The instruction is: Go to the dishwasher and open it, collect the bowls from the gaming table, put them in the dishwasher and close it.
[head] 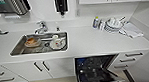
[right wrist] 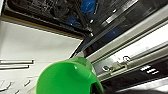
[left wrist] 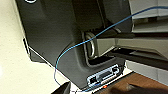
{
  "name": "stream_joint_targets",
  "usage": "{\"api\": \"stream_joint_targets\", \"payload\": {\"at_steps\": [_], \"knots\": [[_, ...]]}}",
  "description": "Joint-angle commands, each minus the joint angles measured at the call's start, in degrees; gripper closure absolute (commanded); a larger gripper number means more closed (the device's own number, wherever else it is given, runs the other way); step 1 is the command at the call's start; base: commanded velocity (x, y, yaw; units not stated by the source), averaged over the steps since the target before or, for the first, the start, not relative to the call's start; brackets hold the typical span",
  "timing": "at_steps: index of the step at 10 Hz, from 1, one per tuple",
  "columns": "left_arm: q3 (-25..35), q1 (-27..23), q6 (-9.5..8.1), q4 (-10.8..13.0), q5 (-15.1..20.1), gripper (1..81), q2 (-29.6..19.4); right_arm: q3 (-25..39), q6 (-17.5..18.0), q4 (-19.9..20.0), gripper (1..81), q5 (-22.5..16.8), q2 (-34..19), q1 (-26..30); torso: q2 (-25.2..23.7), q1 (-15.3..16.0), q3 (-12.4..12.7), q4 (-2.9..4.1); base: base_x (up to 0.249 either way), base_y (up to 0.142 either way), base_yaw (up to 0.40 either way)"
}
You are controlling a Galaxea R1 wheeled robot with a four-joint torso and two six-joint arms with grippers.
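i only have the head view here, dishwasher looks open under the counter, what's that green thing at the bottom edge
Observer: It's the green bowl, large in the right wrist view, just outside the open dishwasher.
Operator: is the right tool closed on it
Observer: I can't tell; the fingers aren't visible there.
Operator: anything loaded in the racks yet
Observer: Yes, something blue sits among the rack wires, probably a blue bowl.
Operator: and the left arm
Observer: Its camera looks at the robot's own dark body with a blue cable across it, over pale floor.
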Motion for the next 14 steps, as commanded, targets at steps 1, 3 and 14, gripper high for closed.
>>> {"api": "stream_joint_targets", "payload": {"at_steps": [1, 3, 14], "knots": [[-9.39, 4.35, 0.49, 0.9, -6.2, 1.0, 4.71, 0.73, 2.61, 0.21, 81.1, -2.55, -3.58, 9.4, 0.0, 0.0, 0.0, 0.0, 0.0, 0.0, 0.0], [-14.59, 5.68, 0.49, 0.64, -6.29, 1.0, 7.35, -0.41, 4.37, 0.21, 81.1, -2.64, -3.32, 12.75, 0.0, 0.0, 0.0, 0.0, 0.0, 0.0, 0.0], [-18.28, 7.44, -0.04, -1.74, -6.55, 1.0, 10.17, 1.08, 4.63, -0.23, 1.0, -16.17, -4.73, 16.28, 0.0, 0.0, 0.0, 0.0, 0.0, 0.0, 0.0]]}}
